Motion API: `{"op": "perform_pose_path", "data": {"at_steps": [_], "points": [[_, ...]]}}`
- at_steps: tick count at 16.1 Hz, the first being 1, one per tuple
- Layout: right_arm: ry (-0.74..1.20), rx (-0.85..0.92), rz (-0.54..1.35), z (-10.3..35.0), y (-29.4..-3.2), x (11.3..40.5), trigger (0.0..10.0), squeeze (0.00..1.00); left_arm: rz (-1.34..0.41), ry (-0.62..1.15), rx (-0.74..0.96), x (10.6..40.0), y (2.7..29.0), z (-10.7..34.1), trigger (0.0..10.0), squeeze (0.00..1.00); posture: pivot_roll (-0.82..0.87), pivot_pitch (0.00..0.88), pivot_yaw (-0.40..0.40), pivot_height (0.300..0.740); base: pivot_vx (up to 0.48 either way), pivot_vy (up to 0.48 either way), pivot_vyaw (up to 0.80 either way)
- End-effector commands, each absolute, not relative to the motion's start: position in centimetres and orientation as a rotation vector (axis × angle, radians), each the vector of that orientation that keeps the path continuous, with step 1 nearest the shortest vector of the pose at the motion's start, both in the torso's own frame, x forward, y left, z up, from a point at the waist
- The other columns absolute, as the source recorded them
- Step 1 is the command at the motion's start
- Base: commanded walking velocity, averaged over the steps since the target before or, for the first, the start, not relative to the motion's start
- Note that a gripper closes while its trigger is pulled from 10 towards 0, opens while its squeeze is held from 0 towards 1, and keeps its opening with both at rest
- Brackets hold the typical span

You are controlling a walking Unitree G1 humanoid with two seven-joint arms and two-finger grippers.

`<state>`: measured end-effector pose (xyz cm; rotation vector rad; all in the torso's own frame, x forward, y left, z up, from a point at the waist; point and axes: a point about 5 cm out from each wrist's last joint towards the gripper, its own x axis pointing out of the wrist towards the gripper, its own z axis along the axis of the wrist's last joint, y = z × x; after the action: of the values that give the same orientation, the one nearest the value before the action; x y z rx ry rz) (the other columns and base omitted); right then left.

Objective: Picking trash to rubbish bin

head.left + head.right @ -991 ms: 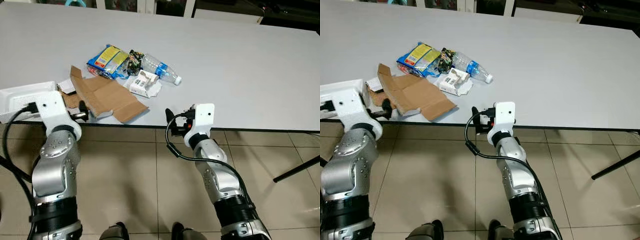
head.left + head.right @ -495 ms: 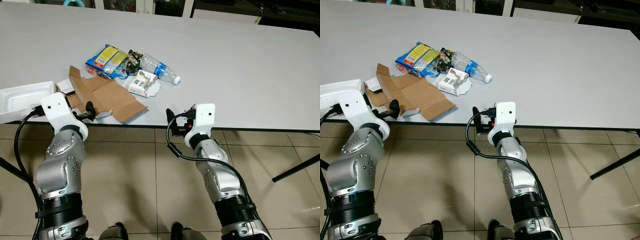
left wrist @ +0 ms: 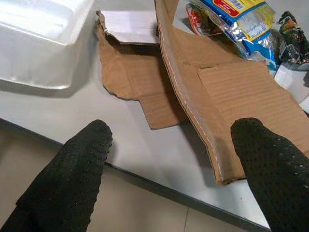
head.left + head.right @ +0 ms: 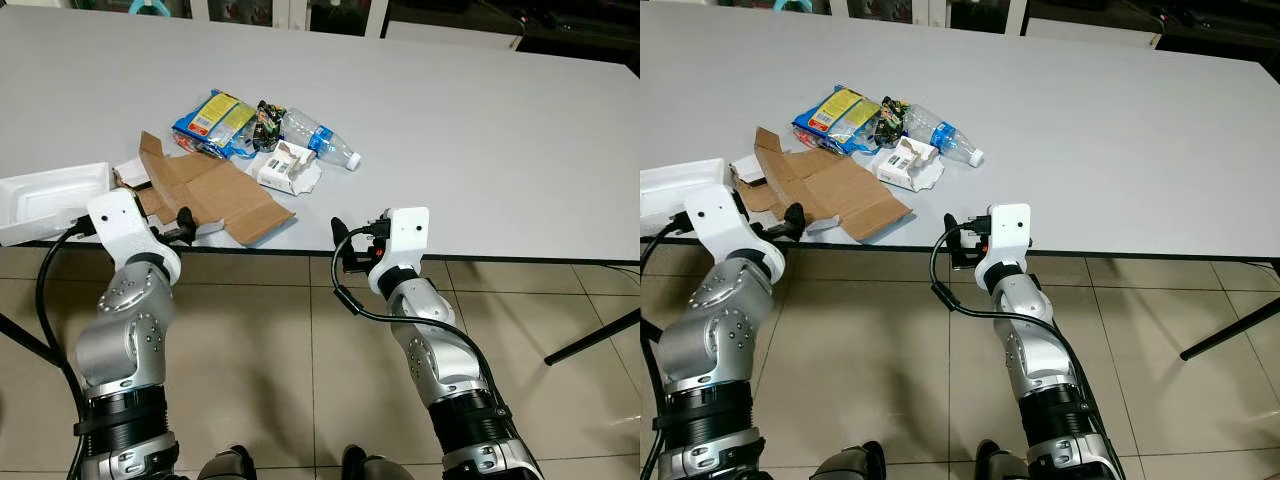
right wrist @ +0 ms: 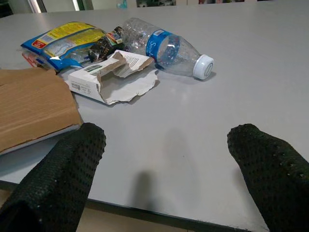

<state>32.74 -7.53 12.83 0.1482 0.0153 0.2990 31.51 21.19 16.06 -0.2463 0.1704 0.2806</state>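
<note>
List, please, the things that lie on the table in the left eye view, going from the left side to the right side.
White foam tray → brown cardboard → torn white box → clear plastic bottle.

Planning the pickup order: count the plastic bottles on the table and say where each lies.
1. The plastic bottle lies on its side at the right end of the trash pile, cap toward the bare table, beside the torn white carton. None shows elsewhere, though the cardboard could hide small items.
</note>
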Motion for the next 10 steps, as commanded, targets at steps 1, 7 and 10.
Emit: {"op": "perform_pose_path", "data": {"at_steps": [1,7,10], "points": [[0.007,0.146,0.302,13.09,-7.79,32.75,10.0,0.00,0.255,0.184,-0.271,31.86,20.28,15.88,10.0,0.00,-0.05,0.125,-0.085,0.740,0.000,0.000,0.00],[0.004,0.138,0.304,13.19,-7.95,32.77,10.0,0.00,0.237,0.185,-0.300,32.26,19.50,15.85,10.0,0.00,-0.05,0.113,-0.093,0.740,0.000,0.000,0.00],[0.003,0.137,0.306,13.27,-8.02,32.68,10.0,0.00,0.235,0.183,-0.300,32.38,19.29,15.95,10.0,0.00,-0.06,0.131,-0.102,0.740,0.000,0.000,0.00]]}}
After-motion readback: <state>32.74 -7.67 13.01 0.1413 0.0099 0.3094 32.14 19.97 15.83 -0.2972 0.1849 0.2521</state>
